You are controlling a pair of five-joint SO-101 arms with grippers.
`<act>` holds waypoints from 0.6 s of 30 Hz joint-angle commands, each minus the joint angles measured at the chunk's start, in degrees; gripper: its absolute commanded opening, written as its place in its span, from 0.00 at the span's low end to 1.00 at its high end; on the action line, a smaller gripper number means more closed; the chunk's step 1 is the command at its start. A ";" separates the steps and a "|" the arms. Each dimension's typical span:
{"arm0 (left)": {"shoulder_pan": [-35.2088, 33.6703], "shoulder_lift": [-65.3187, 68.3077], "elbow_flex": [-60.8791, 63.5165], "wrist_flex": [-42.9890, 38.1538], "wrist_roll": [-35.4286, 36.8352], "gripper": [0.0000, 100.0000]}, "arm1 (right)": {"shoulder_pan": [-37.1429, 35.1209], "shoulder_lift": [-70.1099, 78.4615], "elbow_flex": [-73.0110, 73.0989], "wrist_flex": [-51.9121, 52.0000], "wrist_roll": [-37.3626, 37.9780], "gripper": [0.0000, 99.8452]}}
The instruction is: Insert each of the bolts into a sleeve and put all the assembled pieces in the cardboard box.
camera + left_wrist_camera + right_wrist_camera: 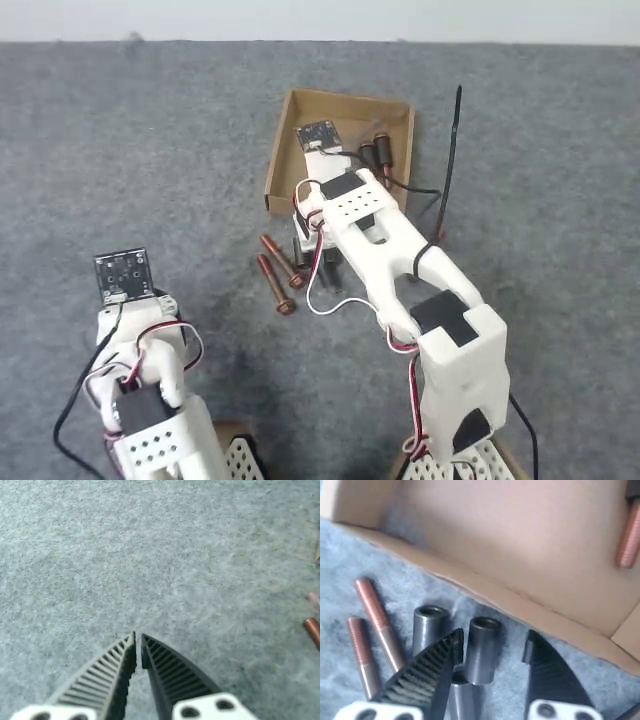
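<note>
My right gripper (pixel 493 637) is open just outside the front wall of the cardboard box (pixel 520 555), its jaws on either side of a dark sleeve (pixel 482 650) without closing on it. A second sleeve (pixel 430 630) lies beside that one and a third sleeve (pixel 462 697) sits closer to the wrist. Two copper bolts (pixel 375 612) (pixel 361 652) lie on the carpet beside the sleeves; in the high view they are the bolts (pixel 278 270). Two assembled pieces (pixel 375 152) rest inside the box (pixel 340 105). My left gripper (pixel 138 641) is shut and empty over bare carpet.
Grey carpet (pixel 150 150) covers the whole work area. A black cable (pixel 452 150) rises beside the box on its right. The right arm (pixel 390 250) stretches from the near right to the box front. A bolt end (pixel 312 630) shows at the edge of the left wrist view.
</note>
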 commanded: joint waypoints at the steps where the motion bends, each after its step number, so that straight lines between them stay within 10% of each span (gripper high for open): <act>1: -0.09 -0.97 -0.57 -1.14 -0.44 0.01 | 0.48 -2.33 -1.49 -1.10 0.97 0.15; 13: -0.09 -0.97 -0.57 -1.85 -0.44 0.01 | 0.40 4.79 -2.73 -0.57 1.23 0.15; 18: -0.09 -0.97 -0.57 -1.85 -0.44 0.01 | 0.84 4.35 -2.73 -0.48 1.23 0.00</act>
